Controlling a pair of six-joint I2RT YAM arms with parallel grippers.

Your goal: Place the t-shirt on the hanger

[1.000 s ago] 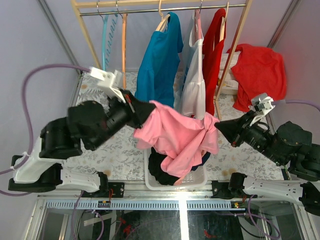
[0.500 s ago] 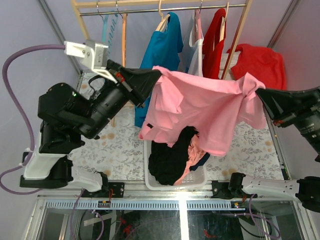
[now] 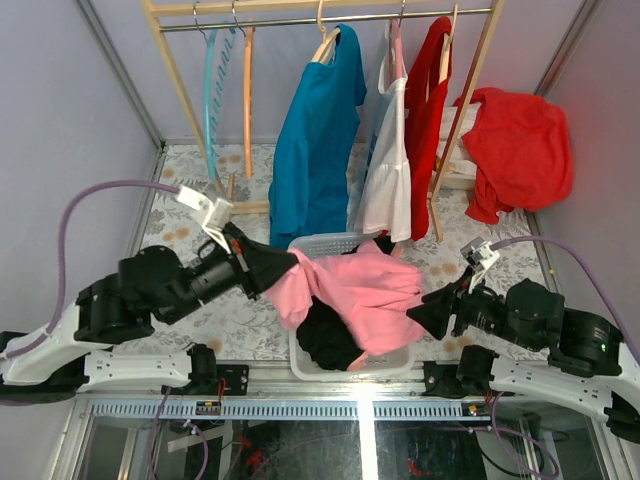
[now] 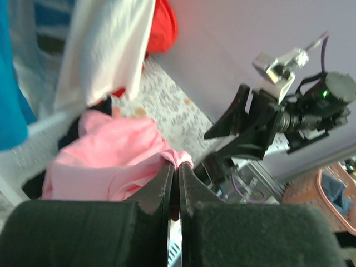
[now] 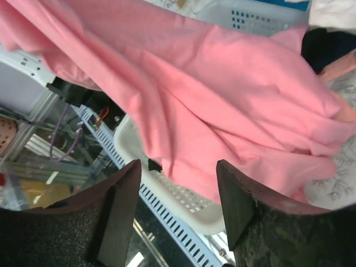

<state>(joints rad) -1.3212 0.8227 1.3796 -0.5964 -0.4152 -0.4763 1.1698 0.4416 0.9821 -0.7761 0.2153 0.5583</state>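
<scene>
The pink t-shirt (image 3: 360,290) lies crumpled over the white basket (image 3: 322,242) at the near middle of the table. My left gripper (image 3: 289,266) is shut on a bunched fold at the shirt's left edge, and the left wrist view shows that fold pinched at the fingertips (image 4: 178,164). My right gripper (image 3: 416,313) stands open just off the shirt's right edge, holding nothing. In the right wrist view the t-shirt (image 5: 222,89) spreads beyond the parted jaws. The orange hanger (image 3: 247,90) hangs bare on the rack at the back left.
A teal hanger (image 3: 209,90) hangs beside the orange one. On the wooden rack (image 3: 330,12) hang a blue shirt (image 3: 315,140), a white garment (image 3: 390,175) and a red one (image 3: 430,100). Another red garment (image 3: 515,140) drapes at the right. Dark clothes (image 3: 325,338) fill the basket.
Both arms have come down from a high spread. The right gripper has opened and let go of the t-shirt, which has dropped back over the basket. The left gripper still grips it.
</scene>
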